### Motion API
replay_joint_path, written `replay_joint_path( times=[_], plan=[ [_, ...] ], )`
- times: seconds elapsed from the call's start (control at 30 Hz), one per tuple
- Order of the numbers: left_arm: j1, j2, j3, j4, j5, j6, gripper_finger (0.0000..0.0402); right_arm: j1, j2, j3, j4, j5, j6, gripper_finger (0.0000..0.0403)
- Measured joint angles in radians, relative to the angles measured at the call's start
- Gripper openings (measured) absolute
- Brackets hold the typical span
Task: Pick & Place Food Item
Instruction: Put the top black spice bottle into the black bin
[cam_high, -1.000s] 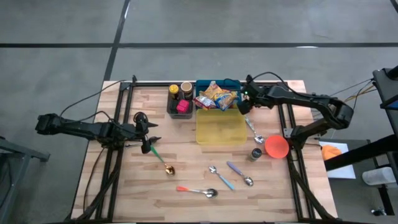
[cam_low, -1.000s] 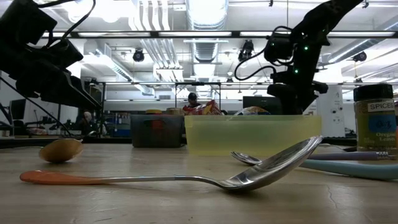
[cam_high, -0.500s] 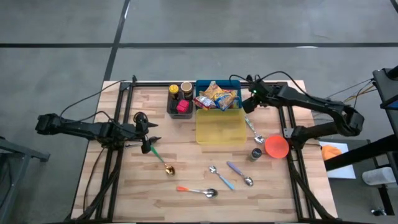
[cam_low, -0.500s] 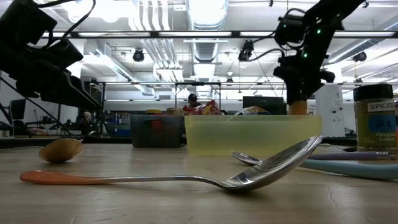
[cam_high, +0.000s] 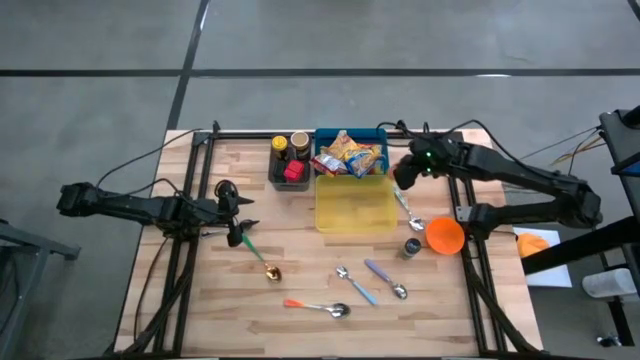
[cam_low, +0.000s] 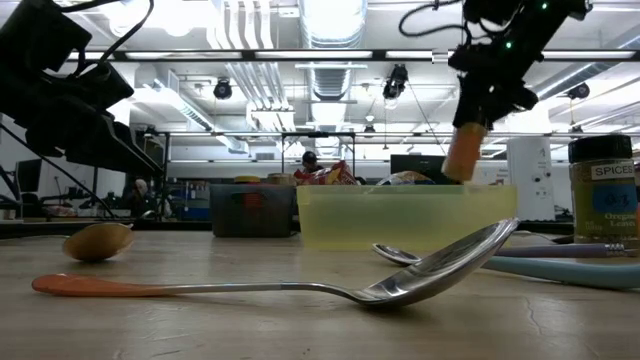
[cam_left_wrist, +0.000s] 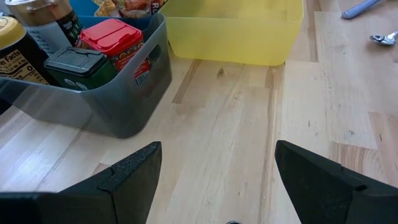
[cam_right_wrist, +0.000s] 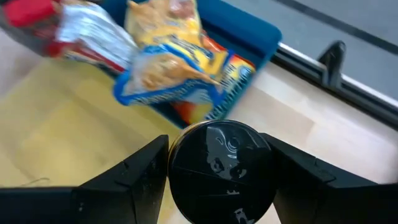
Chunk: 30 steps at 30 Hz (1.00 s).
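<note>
My right gripper (cam_high: 404, 178) hangs above the right edge of the yellow bin (cam_high: 355, 208), shut on a small jar with a black lid (cam_right_wrist: 221, 171) and a tan body (cam_low: 462, 152). Behind the yellow bin stands a blue bin (cam_high: 378, 133) with several snack packets (cam_right_wrist: 168, 59) lying in it. A grey bin (cam_left_wrist: 134, 93) to their left holds jars and a red-lidded tin. My left gripper (cam_high: 240, 215) waits open, low over the table's left side, with nothing between its fingers (cam_left_wrist: 124, 177). My right gripper pinches the jar between its two fingers, one on each side of the jar's top at the black lid's rim (cam_right_wrist: 177, 168). The fingers come from above, slanting down. The jar hangs below them, slightly tilted and lifted clear of bins and table.
On the right side of the table stand a spice jar (cam_high: 412, 246) and an orange bowl (cam_high: 445, 236). Several spoons (cam_high: 330, 308) lie along the near half, one silver spoon (cam_high: 408, 210) beside the yellow bin. A gold spoon (cam_high: 270, 270) with a green handle lies near my left gripper.
My right gripper has risen with the jar and drawn back toward the table's right and near side, away from the blue bin. The jar, earlier low behind the yellow bin's wall, now hangs clear above its rim. Its fingers have stayed shut on it.
</note>
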Motion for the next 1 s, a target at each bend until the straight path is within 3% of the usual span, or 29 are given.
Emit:
replay_joint_path(
  times=[0.4,0.57,1.0],
  plan=[
    [0.0,0.0,0.0,0.0,0.0,0.0,0.0317,0.087,0.122,0.125,0.146,-0.007,-0.081,0.0229],
    [0.0,0.0,0.0,0.0,0.0,0.0,0.0317,0.09,0.246,0.203,0.225,-0.077,-0.143,0.0229],
    [0.0,0.0,0.0,-0.001,0.0,0.0,0.0317,0.135,0.604,0.534,0.234,-0.1,-0.249,0.0229]
  ],
)
